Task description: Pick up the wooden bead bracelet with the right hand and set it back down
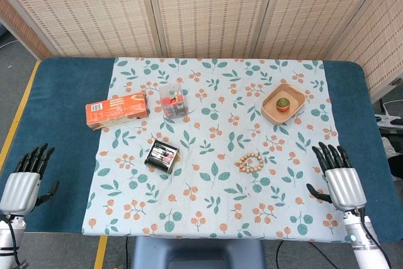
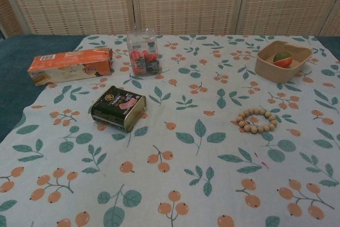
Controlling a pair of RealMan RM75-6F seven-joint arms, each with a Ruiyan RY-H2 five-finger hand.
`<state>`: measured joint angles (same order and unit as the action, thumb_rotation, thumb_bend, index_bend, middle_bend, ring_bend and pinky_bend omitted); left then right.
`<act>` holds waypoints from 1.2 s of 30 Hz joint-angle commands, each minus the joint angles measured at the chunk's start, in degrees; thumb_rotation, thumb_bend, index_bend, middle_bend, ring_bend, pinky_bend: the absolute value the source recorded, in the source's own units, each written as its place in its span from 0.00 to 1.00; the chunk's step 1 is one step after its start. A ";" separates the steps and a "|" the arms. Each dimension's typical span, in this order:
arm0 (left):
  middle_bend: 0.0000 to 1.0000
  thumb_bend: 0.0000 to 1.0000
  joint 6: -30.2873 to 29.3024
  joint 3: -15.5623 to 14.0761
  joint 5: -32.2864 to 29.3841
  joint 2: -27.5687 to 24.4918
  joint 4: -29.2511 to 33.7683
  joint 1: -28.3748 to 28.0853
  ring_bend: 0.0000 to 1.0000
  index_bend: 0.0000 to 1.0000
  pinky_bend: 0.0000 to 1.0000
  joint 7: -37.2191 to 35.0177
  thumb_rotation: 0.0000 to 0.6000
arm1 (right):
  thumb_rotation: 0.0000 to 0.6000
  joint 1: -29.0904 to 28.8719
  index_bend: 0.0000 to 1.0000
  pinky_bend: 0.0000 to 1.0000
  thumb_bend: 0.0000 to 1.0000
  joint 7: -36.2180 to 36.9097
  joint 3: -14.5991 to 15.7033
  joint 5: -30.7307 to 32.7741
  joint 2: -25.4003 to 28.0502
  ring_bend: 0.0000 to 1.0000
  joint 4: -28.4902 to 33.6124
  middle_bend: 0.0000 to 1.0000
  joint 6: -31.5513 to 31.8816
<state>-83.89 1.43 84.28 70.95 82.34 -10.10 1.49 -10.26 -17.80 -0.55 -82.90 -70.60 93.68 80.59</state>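
The round wooden bead bracelet (image 1: 250, 162) is lying flat on the leaf-printed tablecloth (image 1: 214, 206), right of centre, near of the beige tray (image 1: 272, 106). The right hand (image 1: 340, 177) and left hand (image 1: 26, 177) are resting apart, fingers spread, holding nothing.

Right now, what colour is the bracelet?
Pale, natural wood tan: the wooden bead bracelet has plain light beads, clearest in the chest view.
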 commanded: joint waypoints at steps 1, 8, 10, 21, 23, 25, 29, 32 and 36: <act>0.00 0.39 0.55 0.02 -0.02 -0.13 0.29 -0.08 0.00 0.00 0.12 -0.20 1.00 | 0.74 -0.41 0.00 0.00 0.18 0.49 0.06 -0.02 -0.44 0.00 -0.56 0.00 -1.30; 0.00 0.39 0.35 -0.20 1.70 -0.59 0.88 -0.10 0.00 0.00 0.12 -1.40 1.00 | 0.74 -5.57 0.00 0.00 0.27 -2.48 0.16 -1.55 -3.02 0.00 -2.16 0.02 -9.74; 0.00 0.39 0.22 -0.28 2.07 -0.77 1.16 -0.01 0.00 0.00 0.12 -1.86 1.00 | 0.74 -7.44 0.00 0.00 0.30 -5.13 -0.03 -1.21 -3.95 0.00 -2.83 0.05 -12.75; 0.00 0.39 0.43 -0.25 2.80 -1.21 1.24 0.12 0.00 0.00 0.12 -2.80 1.00 | 0.94 -15.10 0.14 0.00 0.34 -11.99 -1.65 0.34 -11.29 0.00 -8.04 0.19 -22.43; 0.00 0.39 0.57 -0.23 2.81 -1.17 1.17 0.11 0.00 0.00 0.12 -2.84 1.00 | 0.98 -15.89 0.16 0.00 0.34 -12.40 -1.61 0.62 -12.36 0.00 -8.81 0.21 -23.43; 0.00 0.39 0.79 -0.22 2.80 -1.13 1.12 0.07 0.00 0.00 0.12 -2.79 1.00 | 1.00 -16.64 0.19 0.00 0.34 -13.29 -1.51 0.78 -13.30 0.00 -9.70 0.22 -24.24; 0.00 0.39 0.85 -0.19 2.86 -1.09 1.16 0.12 0.00 0.00 0.12 -2.60 1.00 | 1.00 -17.65 0.25 0.00 0.34 -14.23 -1.76 1.97 -14.89 0.00 -11.26 0.26 -25.37; 0.00 0.39 0.86 -0.13 2.84 -1.16 1.23 0.18 0.00 0.00 0.12 -2.65 1.00 | 1.00 -18.13 0.29 0.00 0.34 -14.84 -1.81 2.86 -15.67 0.00 -12.51 0.29 -25.91; 0.00 0.39 1.28 -0.10 2.73 -1.12 1.15 0.10 0.00 0.00 0.13 -2.65 1.00 | 1.00 -18.70 0.34 0.00 0.34 -15.65 -1.88 4.03 -16.40 0.00 -13.87 0.33 -26.48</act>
<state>-82.60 1.33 87.02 69.83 83.50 -9.99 -1.16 -28.79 -33.22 -2.40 -79.07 -86.80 80.05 54.26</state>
